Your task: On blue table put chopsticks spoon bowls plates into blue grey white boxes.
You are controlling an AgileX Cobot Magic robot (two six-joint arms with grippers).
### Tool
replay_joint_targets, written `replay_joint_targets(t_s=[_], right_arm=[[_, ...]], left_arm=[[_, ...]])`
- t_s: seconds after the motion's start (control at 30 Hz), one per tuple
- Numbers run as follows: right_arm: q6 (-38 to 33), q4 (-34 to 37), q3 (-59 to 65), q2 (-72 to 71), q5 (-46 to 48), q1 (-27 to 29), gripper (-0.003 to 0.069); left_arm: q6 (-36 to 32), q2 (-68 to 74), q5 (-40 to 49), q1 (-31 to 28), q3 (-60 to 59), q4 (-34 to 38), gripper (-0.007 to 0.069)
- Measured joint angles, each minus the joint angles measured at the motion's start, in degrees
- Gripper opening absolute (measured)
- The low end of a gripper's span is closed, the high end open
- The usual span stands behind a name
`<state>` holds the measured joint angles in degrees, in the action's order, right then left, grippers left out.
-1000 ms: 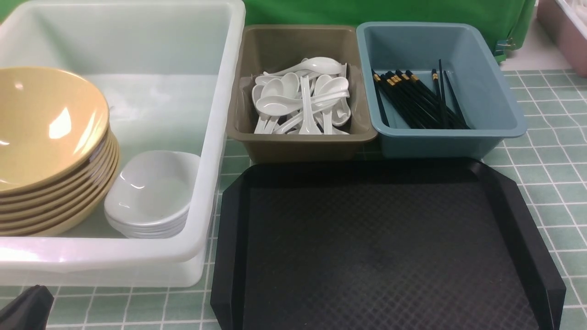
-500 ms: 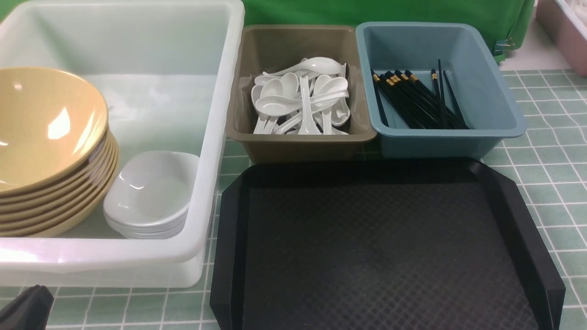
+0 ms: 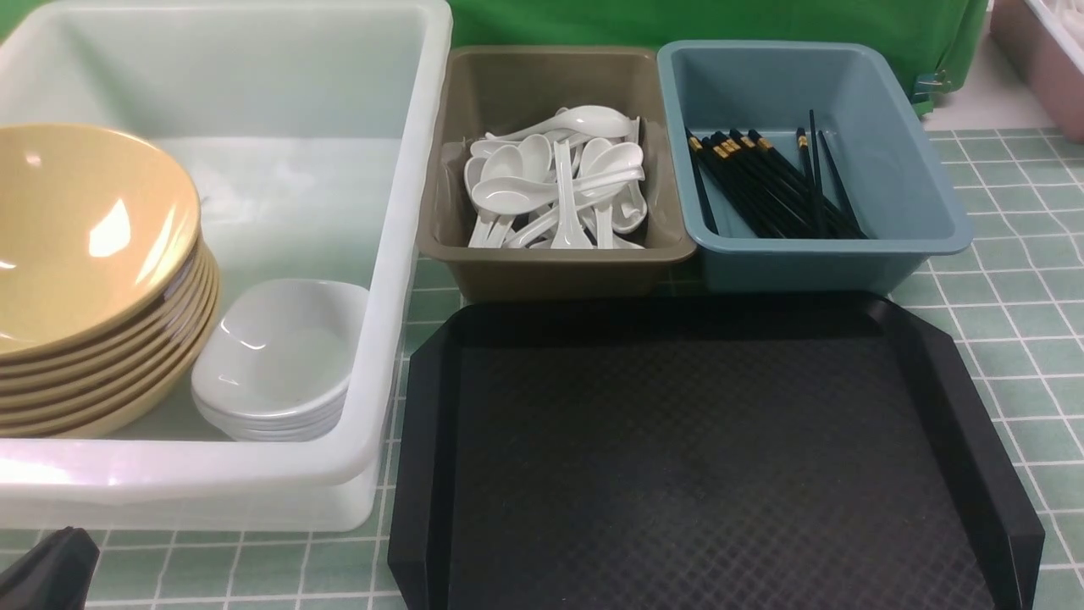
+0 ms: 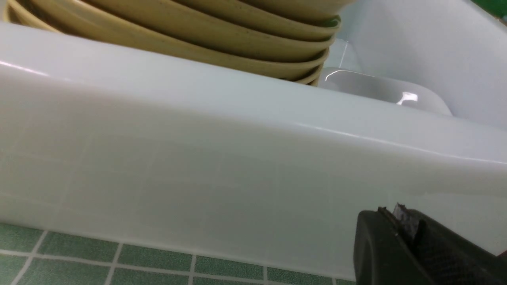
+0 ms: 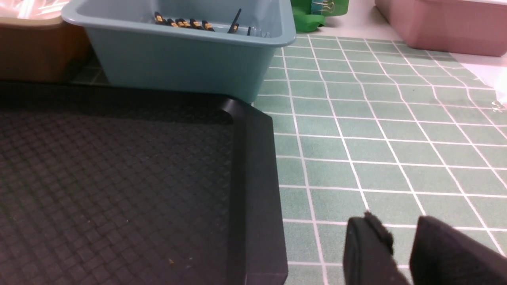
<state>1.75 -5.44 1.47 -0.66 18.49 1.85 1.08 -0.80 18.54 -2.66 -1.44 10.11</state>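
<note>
Big box (image 3: 406, 212) far left, bowls (image 3: 93, 263) and plates (image 3: 279, 356) inside. Spoons (image 3: 559, 182) in middle box (image 3: 440, 203), chopsticks (image 3: 766, 182) in right box (image 3: 915, 178). Tray (image 3: 703, 457) in front.

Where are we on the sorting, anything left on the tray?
Looks finished: bowls and plates sit in the white box, spoons in the grey box, chopsticks in the blue box. Black tray is bare. Neither claw holds anything.
</note>
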Motion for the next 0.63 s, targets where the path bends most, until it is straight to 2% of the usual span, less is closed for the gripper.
replay_joint_targets(t_s=[0.63], right_arm=[[0.0,0.0,0.0,0.0,0.0,0.0,0.0234]], left_arm=[[0.0,0.0,0.0,0.0,0.0,0.0,0.0002]])
